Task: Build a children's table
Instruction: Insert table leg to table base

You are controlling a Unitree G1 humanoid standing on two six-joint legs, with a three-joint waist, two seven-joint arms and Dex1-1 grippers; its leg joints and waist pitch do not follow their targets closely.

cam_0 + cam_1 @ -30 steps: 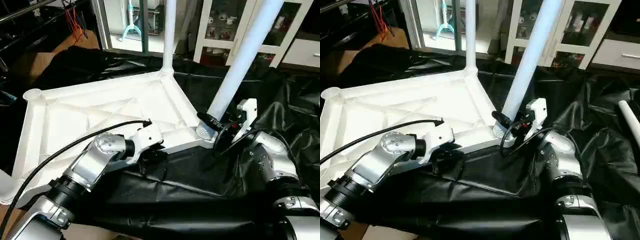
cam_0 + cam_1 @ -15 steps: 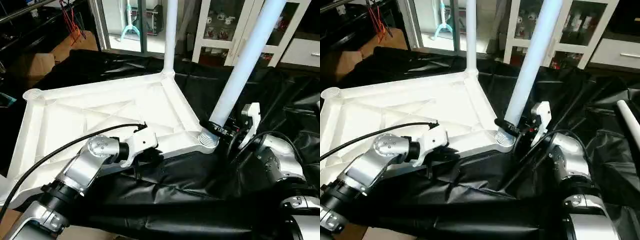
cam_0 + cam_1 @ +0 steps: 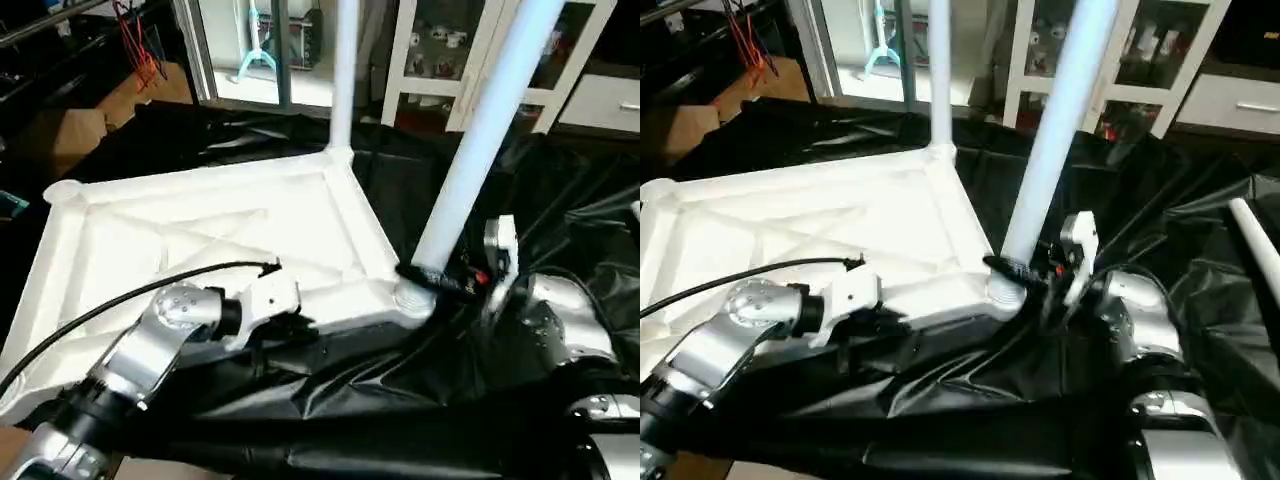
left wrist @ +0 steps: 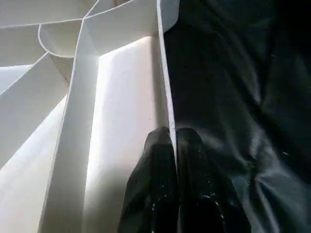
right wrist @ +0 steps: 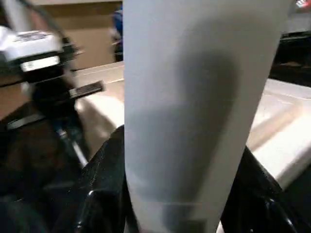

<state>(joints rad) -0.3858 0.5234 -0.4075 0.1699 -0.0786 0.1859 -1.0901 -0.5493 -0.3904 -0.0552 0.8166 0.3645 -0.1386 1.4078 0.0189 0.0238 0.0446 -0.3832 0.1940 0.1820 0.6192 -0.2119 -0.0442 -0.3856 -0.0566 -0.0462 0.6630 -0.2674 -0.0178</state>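
— What are you working on, and where?

— You have black sheeting (image 3: 380,380) spread under everything, creased and glossy. Beyond it stand white glass-fronted cabinets (image 3: 440,50) and a glass door (image 3: 250,45); a brown box (image 3: 60,135) sits out past your left arm.

— Where is the table?

— The tabletop (image 3: 200,230) lies underside up on the sheeting, ribs showing. One leg (image 3: 343,70) stands upright in the far corner socket. A second leg (image 3: 470,160) leans in the near corner socket (image 3: 412,298), right at your right gripper (image 3: 440,282). A loose leg (image 3: 1252,245) lies on the sheeting, well off to your right.

— And the grippers?

— Your right gripper has its black fingers (image 5: 104,170) either side of the leaning leg's foot, clasping it just above the socket. Your left gripper (image 4: 174,145) is pinched closed on the tabletop's thin near rim, one finger inside it, one outside against the sheeting.

— What differs from a second ago?

— Your left gripper has closed down fully onto the rim. The right wrist has turned about the leg, and its grip width is unchanged. The threaded collar at the leg's base, which was plain above the socket before, still shows. Your head camera has shifted as well, so the whole scene sits a little differently.
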